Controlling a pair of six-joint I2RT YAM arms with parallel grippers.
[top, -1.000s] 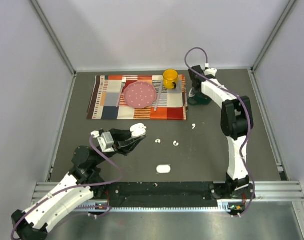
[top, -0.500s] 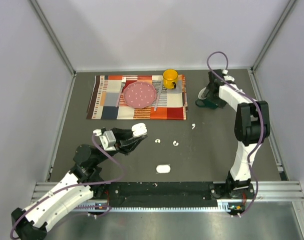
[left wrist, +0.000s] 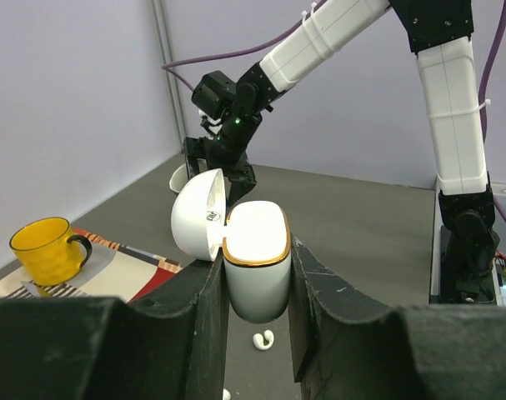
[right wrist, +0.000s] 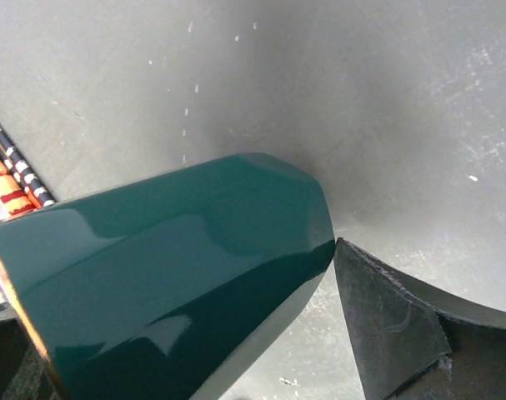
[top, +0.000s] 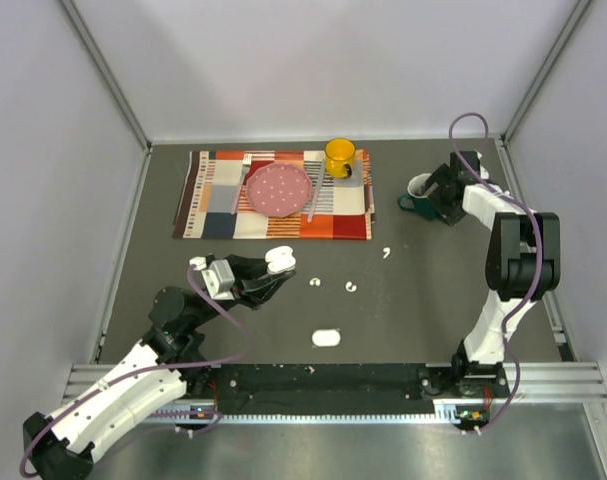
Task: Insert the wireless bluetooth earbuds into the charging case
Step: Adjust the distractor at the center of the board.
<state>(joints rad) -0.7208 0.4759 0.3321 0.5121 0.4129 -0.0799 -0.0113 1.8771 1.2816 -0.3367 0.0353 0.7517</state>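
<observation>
My left gripper (top: 275, 268) is shut on an open white charging case (top: 276, 260) with a gold rim and holds it above the table. In the left wrist view the case (left wrist: 257, 267) sits between the black fingers (left wrist: 194, 325) with its lid (left wrist: 198, 218) swung left. Three tiny white earbuds lie on the table: one (top: 316, 284), one (top: 352, 288) and one (top: 386, 252). One earbud (left wrist: 263, 339) shows under the case. A second, closed white case (top: 326, 338) lies near the front. My right gripper (top: 435, 196) is at the back right, shut on a dark green mug (top: 419, 189) (right wrist: 169, 283).
A striped placemat (top: 208, 205) at the back holds a pink plate (top: 277, 188), cutlery and a yellow mug (top: 340, 156) (left wrist: 44, 248). The walls of the enclosure stand close on the left, right and back.
My right arm has swung to the right with the green mug, from beside the placemat toward the back right corner. My left gripper with the open case has hardly moved.
</observation>
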